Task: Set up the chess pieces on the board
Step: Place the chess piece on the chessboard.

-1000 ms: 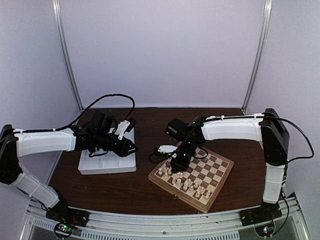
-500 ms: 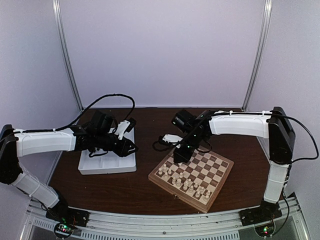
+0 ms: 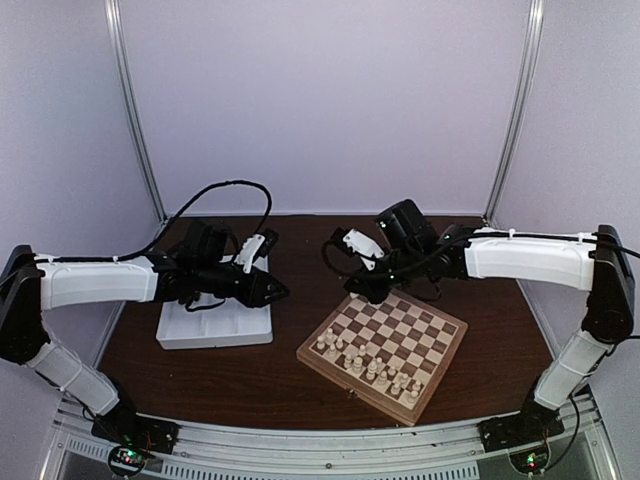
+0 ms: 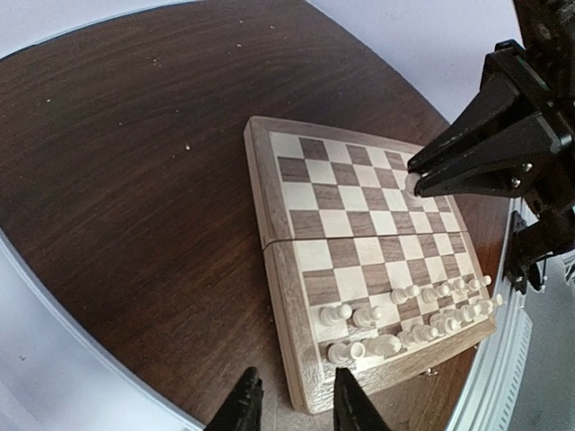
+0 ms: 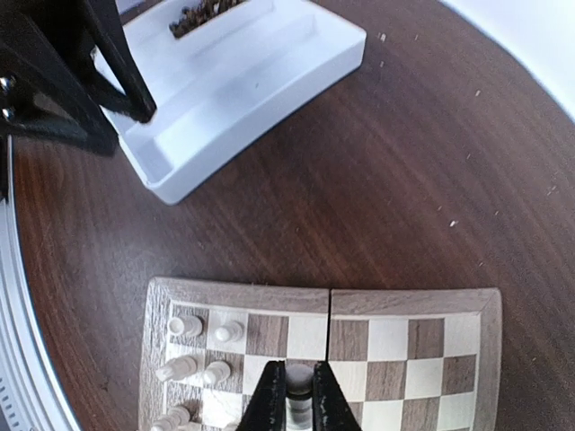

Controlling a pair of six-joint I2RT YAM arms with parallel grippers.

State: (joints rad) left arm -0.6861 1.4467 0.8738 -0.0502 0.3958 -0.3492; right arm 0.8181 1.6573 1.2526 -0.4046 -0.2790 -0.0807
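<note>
The board [image 3: 441,336] lies right of centre on the table, with several cream-white chess pieces [image 3: 372,366] standing along its near edge. Over the board's far left side, my right gripper [image 3: 366,291] is shut on a pale chess piece [image 5: 299,392]; the left wrist view shows that piece [image 4: 412,185] at its fingertips, well above the squares. My left gripper [image 3: 279,290] hovers at the tray's right edge, pointing toward the board. Its fingers [image 4: 241,406] stand apart with nothing between them. The board [image 4: 277,235] and its cream pieces [image 4: 364,316] lie ahead of them.
A white compartmented tray [image 3: 215,327] sits at the left; in the right wrist view the tray [image 5: 252,76] holds dark pieces [image 5: 202,13] in a far compartment. Bare brown tabletop [image 3: 290,375] separates tray and board. Metal frame posts and white walls enclose the table.
My right arm has swung from the board's near-left part up and back to its far left side, still gripping the piece. My left gripper has edged a little to the right.
</note>
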